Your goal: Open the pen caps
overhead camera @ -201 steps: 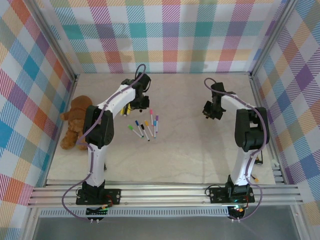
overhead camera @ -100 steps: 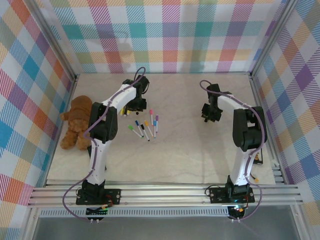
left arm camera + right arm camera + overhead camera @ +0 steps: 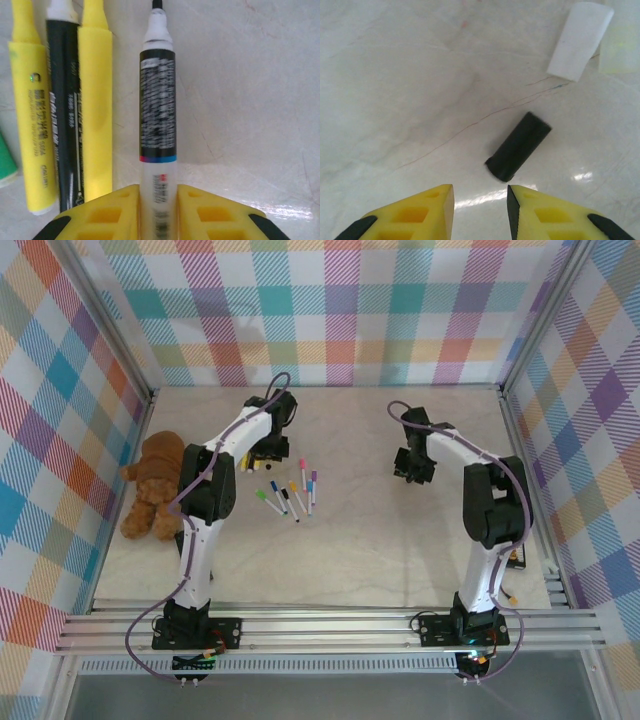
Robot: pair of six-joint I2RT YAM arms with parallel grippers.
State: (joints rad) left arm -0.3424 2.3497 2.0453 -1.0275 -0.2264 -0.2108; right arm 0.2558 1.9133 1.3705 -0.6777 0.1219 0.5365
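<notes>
In the left wrist view my left gripper (image 3: pixel 158 187) is shut on the white barrel of a black-labelled marker pen (image 3: pixel 158 100). Its bare tip points away and it lies low over the table beside two uncapped yellow highlighters (image 3: pixel 95 110) and a black pen (image 3: pixel 65 115). My right gripper (image 3: pixel 480 189) stands open just above the table. A loose black pen cap (image 3: pixel 519 146) lies just ahead of its right finger, apart from it. From above, the left gripper (image 3: pixel 268 452) is behind a fan of thin pens (image 3: pixel 290 492) with pink, purple, orange, blue and green caps. The right gripper (image 3: pixel 413 468) is mid-right.
A white cap (image 3: pixel 580 40) and a pale yellow cap (image 3: pixel 620 47) lie on the table (image 3: pixel 395 75) beyond the black one. A brown teddy bear (image 3: pixel 155 485) lies at the left edge. A green object (image 3: pixel 6 162) pokes in at the left of the left wrist view.
My right gripper has moved left across the table. My left gripper has shifted slightly left and down by the yellow pens.
</notes>
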